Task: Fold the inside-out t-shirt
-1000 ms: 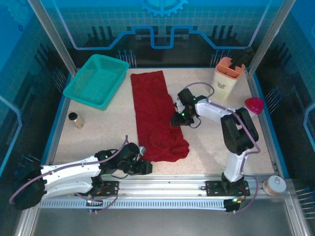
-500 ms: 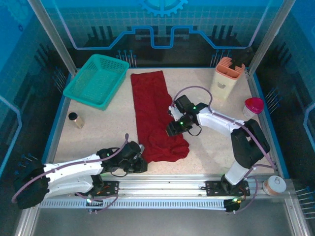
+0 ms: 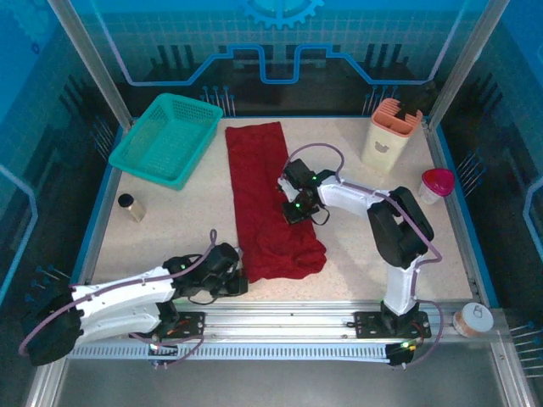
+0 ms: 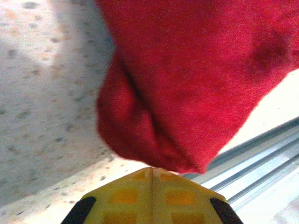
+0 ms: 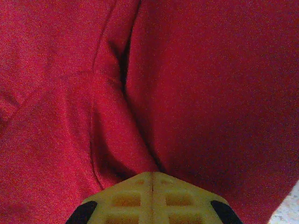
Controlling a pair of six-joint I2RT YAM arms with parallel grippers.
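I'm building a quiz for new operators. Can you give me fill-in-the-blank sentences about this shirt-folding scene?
The t-shirt lies as a long strip, coloured ____.
The left gripper is shut beside its near ____ corner.
The right gripper is ____ inward of its right edge.
Missing words: red; left; shut.

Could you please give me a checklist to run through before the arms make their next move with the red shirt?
1. Left gripper jaws shut on the t-shirt, near left corner: not ok, beside it.
2. Right gripper jaws shut on its right edge, midway: not ok, inward of it.
3. All layers pinched: cannot tell.
4. Near end flat: not ok, bunched.
5. Teal basket apart from the cloth: ok.
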